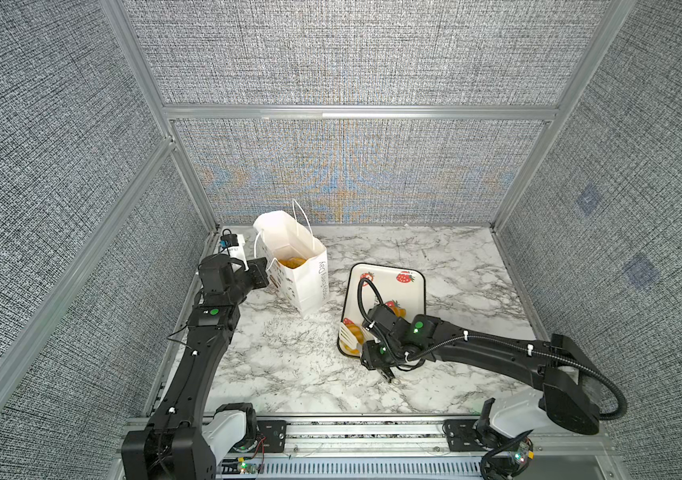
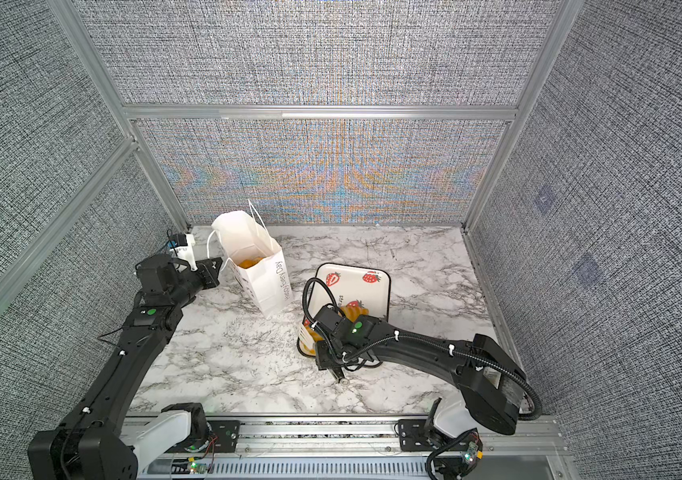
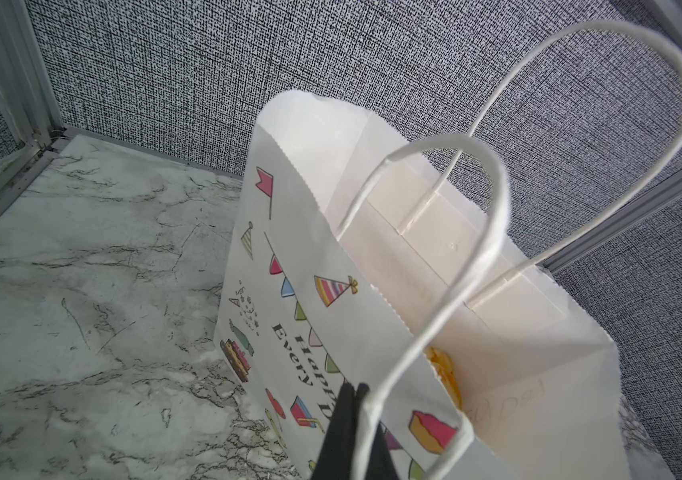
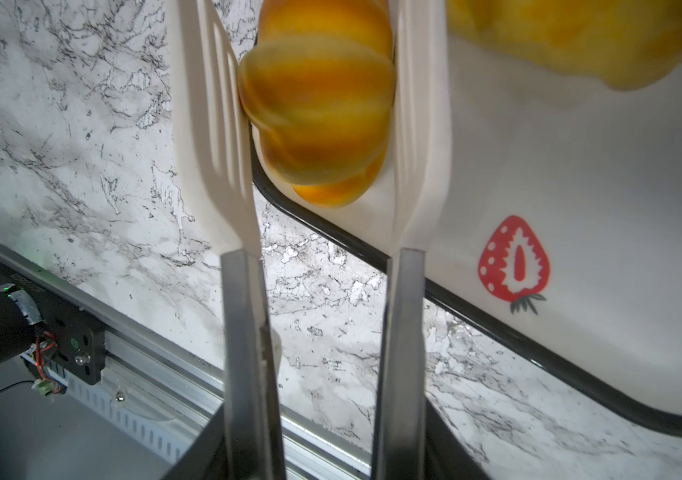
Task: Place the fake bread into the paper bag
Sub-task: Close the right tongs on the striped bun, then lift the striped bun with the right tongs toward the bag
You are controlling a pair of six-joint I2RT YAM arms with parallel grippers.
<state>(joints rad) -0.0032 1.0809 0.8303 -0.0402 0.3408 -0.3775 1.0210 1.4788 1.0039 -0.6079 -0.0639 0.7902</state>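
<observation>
Item — ridged roll (image 4: 318,108) spans blades of tongs (image 4: 214,124), near-left corner of tray (image 1: 387,291); right gripper (image 4: 322,453) squeezes tongs; left gripper (image 3: 347,415) pinches paper bag (image 1: 302,274), far-left.

Bright even light w/ moiré on back wall (image 1: 347,174), blur on roll (image 4: 316,108)

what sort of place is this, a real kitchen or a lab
Most likely a robot test cell, not a kitchen: grey textured panels in an aluminium frame box in a marble-look tabletop, and two black robot arms are mounted on a rail at its front.
</observation>
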